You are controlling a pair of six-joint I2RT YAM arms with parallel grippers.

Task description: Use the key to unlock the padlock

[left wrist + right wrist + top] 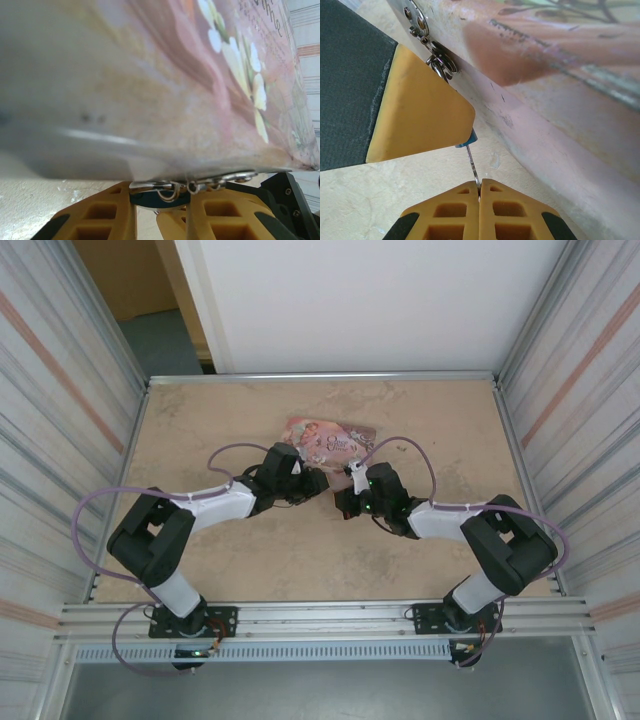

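Note:
The padlock (150, 199), small with a blue-teal body and a thin silver shackle (169, 190), hangs from the hasp on the pink decorated tin (165, 75). My left gripper (160, 198) is shut on the padlock's body, one yellow finger on each side. My right gripper (480, 184) is shut on the thin silver key (472, 162), which points up into the bottom of the padlock (470, 137). The left gripper's finger (420, 110) hides most of the lock there. From above, the left gripper (315, 483) and the right gripper (348, 502) meet at the tin's (330, 440) near edge.
The tin lies on the beige table (300, 560) towards the back middle. Its hasp and rings (437, 57) sit just above the padlock. Pale striped walls (60, 390) enclose both sides, and a rail (320, 615) runs along the near edge.

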